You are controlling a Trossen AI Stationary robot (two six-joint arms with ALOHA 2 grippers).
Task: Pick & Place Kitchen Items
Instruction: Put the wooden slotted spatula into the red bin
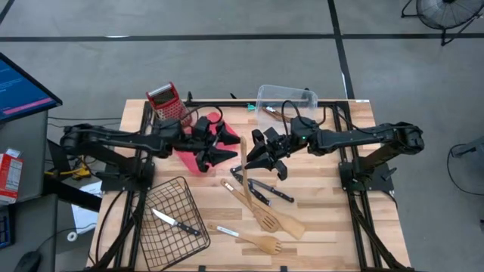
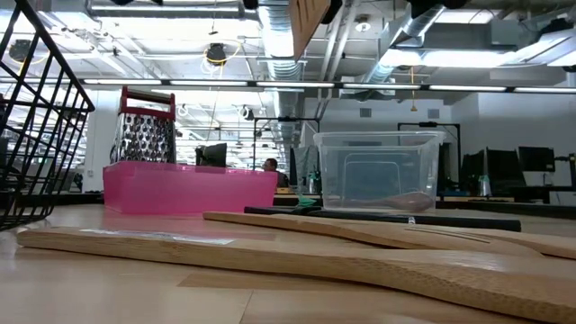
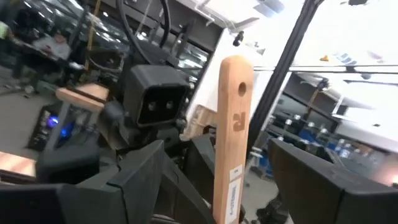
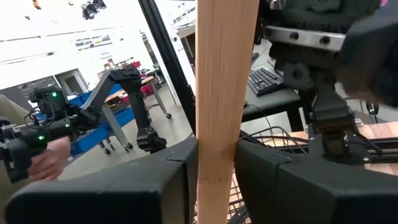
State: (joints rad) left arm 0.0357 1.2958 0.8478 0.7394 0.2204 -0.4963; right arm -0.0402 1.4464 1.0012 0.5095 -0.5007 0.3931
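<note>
Above the desk, both grippers meet mid-handover: right jaws clamp the wooden spatula; left jaws, apart, must close next.

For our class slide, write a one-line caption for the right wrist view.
Right gripper, jaws shut on an upright wooden utensil handle, facing the left arm's gripper close by.

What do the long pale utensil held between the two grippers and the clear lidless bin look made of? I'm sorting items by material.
The long pale utensil looks like unfinished light wood: matte, with fine straight grain, and the right gripper is shut on it. The clear lidless bin looks like glossy transparent plastic: the room shows through its walls, though plastic rather than glass is a guess from its thin rounded rim.
</note>
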